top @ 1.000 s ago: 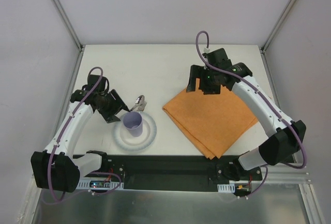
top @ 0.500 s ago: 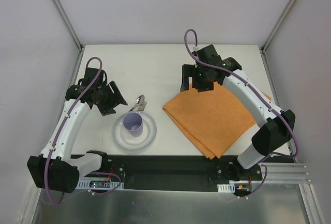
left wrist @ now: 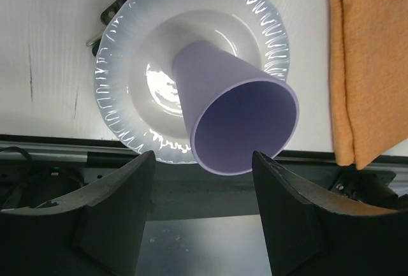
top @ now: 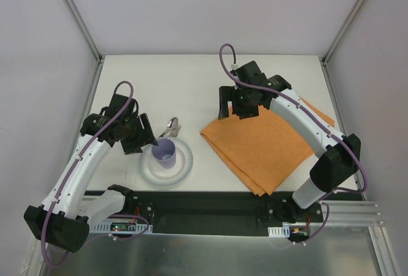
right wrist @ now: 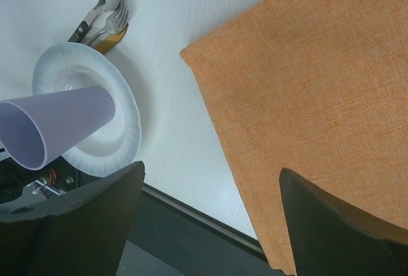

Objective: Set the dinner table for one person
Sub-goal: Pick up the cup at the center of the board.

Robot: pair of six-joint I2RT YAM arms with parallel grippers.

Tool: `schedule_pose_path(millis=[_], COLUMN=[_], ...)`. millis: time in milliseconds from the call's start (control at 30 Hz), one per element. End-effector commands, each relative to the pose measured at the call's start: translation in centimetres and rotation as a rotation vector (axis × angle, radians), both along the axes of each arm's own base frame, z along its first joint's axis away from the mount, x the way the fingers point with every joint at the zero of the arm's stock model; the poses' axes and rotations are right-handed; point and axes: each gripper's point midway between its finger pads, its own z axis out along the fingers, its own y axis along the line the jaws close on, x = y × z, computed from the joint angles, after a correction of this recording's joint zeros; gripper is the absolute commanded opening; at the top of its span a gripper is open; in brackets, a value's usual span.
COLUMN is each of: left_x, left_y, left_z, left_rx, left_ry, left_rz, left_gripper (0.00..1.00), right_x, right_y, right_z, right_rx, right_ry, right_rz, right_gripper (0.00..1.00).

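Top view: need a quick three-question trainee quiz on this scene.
1. True or false: the cup stands upright on the plate.
2. The cutlery lies: A) on the cloth B) on the table, by the plate's far rim C) in the cup.
3. Fill in: the left pincer and right pincer are both ___.
Key: 1 true; 2 B; 3 open.
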Motion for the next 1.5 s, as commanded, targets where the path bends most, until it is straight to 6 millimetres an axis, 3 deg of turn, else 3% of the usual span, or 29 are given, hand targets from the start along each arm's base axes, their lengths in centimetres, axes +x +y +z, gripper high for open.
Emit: schedule_pose_path(millis=[0,200,467,600,633,700,733,800,933,967,1033,1067,1167,1267,1467], left_x=[-2.3,-2.9,-1.5,-0.2,0.1,0.7,0.9,1.3,2.8,3.8,4.3,5.4,6.8,7.6,8.6], left_y=[0.7,0.5,-0.1,-0.4,-0.5,-0.7,-0.8,-1.1,-1.7,-1.8,-1.5,-1.7,-0.5,1.9,7.9], left_z=[-1.9,-3.9,-4.9,-5.3,-5.3,-5.5,-5.6,-5.5,-3.1,-1.4,0.2,2.4,4.8,5.1,3.1], left_rx=[0.057,0.070,0.071,0.081,0.085,0.087,0.089,0.088,0.070,0.066,0.088,0.079,0.155,0.281,0.325], left_ry=[0.076,0.127,0.114,0.102,0.100,0.104,0.105,0.107,0.049,0.002,-0.005,-0.056,-0.091,-0.063,0.050], left_rz=[-0.019,-0.040,-0.044,-0.043,-0.043,-0.044,-0.044,-0.047,-0.045,-0.030,-0.011,-0.002,0.028,0.093,0.330], left_gripper=[0.63,0.62,0.59,0.37,0.25,0.14,0.00,0.00,0.00,0.00,0.00,0.00,0.00,0.00,0.00], right_x=[0.0,-0.2,-0.4,-0.4,-0.5,-0.5,-0.5,-0.5,-0.4,-0.3,-0.2,-0.1,0.1,0.2,0.2], right_y=[0.8,0.5,-0.1,-0.3,-0.3,-0.4,-0.5,-0.5,-0.5,-0.5,-0.3,-0.2,0.1,0.5,0.5], right_z=[0.6,0.6,0.6,0.5,0.5,0.4,0.4,0.4,0.0,0.0,0.0,-0.1,-0.2,-0.4,-0.3], right_rx=[0.015,0.001,-0.019,-0.028,-0.029,-0.033,-0.034,-0.036,-0.043,-0.042,-0.038,-0.036,-0.026,-0.023,-0.022], right_ry=[-0.016,-0.019,-0.035,-0.033,-0.031,-0.030,-0.031,-0.032,-0.026,-0.027,-0.027,-0.024,-0.019,-0.012,-0.011], right_rz=[0.019,0.023,0.023,0.022,0.022,0.022,0.020,0.020,0.015,0.015,0.012,0.012,0.015,0.021,0.025], right_gripper=[0.89,0.90,0.90,0.89,0.89,0.89,0.89,0.89,0.89,0.89,0.89,0.89,0.89,0.89,0.89])
